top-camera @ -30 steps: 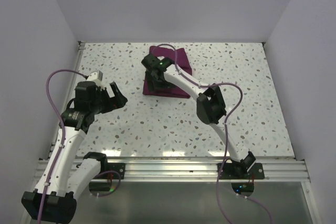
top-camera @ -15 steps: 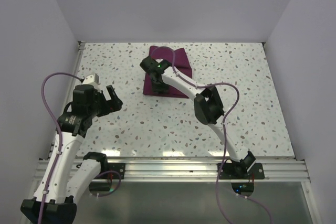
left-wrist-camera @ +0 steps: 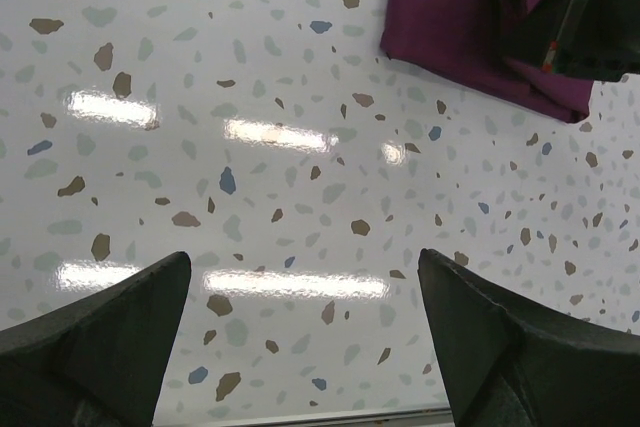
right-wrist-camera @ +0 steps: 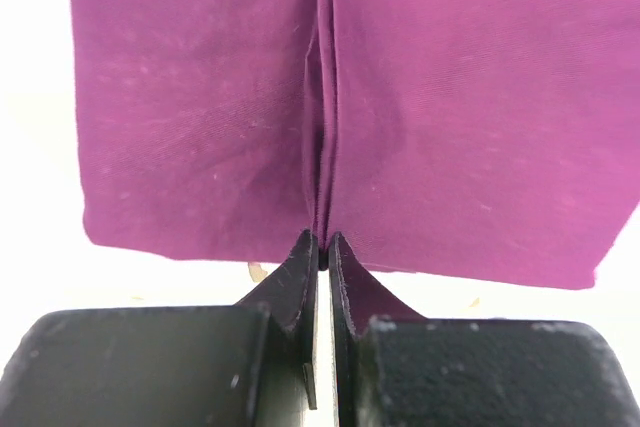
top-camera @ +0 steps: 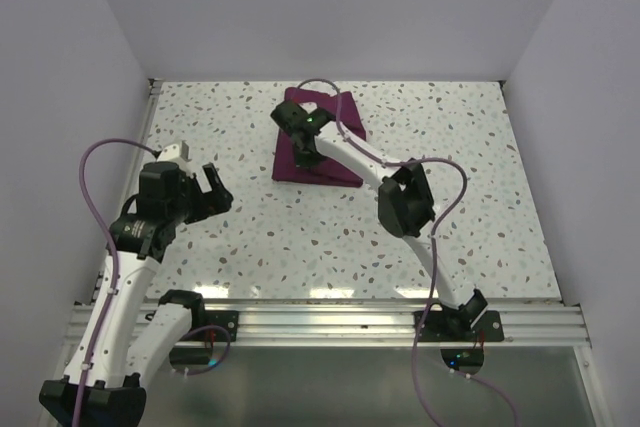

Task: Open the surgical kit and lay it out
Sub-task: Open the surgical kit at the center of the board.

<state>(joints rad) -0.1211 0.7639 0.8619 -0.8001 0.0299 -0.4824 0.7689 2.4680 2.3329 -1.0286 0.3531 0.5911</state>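
The surgical kit is a folded dark purple cloth bundle [top-camera: 322, 169] lying at the back middle of the table; whatever it wraps is hidden. My right gripper [top-camera: 299, 150] reaches over it and is shut on a raised fold of the cloth [right-wrist-camera: 200, 97] at the bundle's near edge, the pinch showing at the right gripper [right-wrist-camera: 322, 245]. My left gripper [top-camera: 218, 187] hovers over bare table to the left of the kit, open and holding nothing. In the left wrist view the left gripper [left-wrist-camera: 305, 272] has only speckled table between its fingers, and the cloth [left-wrist-camera: 450, 7] lies at the upper right.
The speckled white table [top-camera: 450, 207] is closed in by white walls at the back and both sides. A metal rail [top-camera: 320, 322] runs along the near edge. The right arm's black wrist [left-wrist-camera: 585, 27] overlaps the cloth in the left wrist view.
The right gripper has closed on the cloth fold and shifted slightly toward the back. The left arm drew back a little to the left, then held still.
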